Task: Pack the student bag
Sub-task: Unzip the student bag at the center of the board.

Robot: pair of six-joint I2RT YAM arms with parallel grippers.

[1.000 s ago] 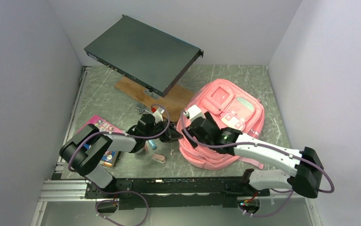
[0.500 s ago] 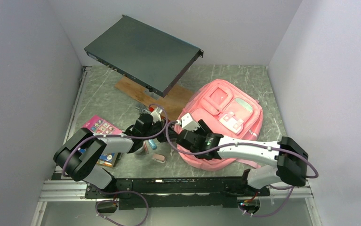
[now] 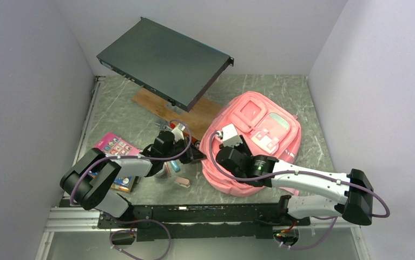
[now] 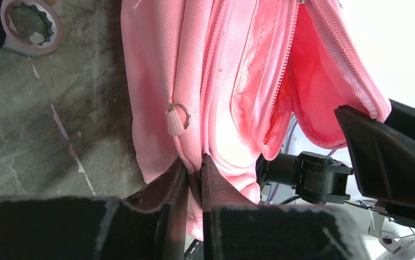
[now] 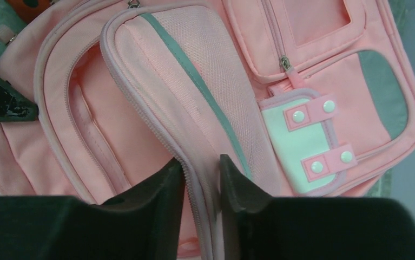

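Big soft pink fabric backpack (image 3: 264,127) w/ mint-grey panels lies front-up on the grey-green marbled table (image 3: 119,115), right in front of the R arm. Step in hand, as I read it: opening up a zip compartment so things can go in.

Left gripper (image 4: 192,162): jaws pressed nearly together, pinching a fold of the backpack's side seam just below a small metal D-ring (image 4: 179,115) on a fabric tab. Right gripper (image 5: 201,169): jaws narrowed onto the zip-edged rim of the front flap, pinching it btw the fingers. The mint patch (image 5: 308,142) w/ two snap straps sits off to one side of that grip. On the left wrist cam the compartment mouth gapes, zip teeth parted.

Left of the backpack, near its edge: a metal ring spanner (image 4: 29,24) w/ orange handle. Also a few small items (image 3: 182,182) by the L arm, too small to ID, poss. an eraser. Further left, a pink picture book (image 3: 113,147). Behind the backpack: a wooden board (image 3: 205,116) and a dark flat metal box (image 3: 164,62) raised over it.

Next move, my call: R draws the flap rim up and away while L lets go of the seam, widening the mouth. Then L must fetch an item from left of the backpack. Calls for a slow pull, since the fabric is floppy and the thin rim could slip out of the pinch.
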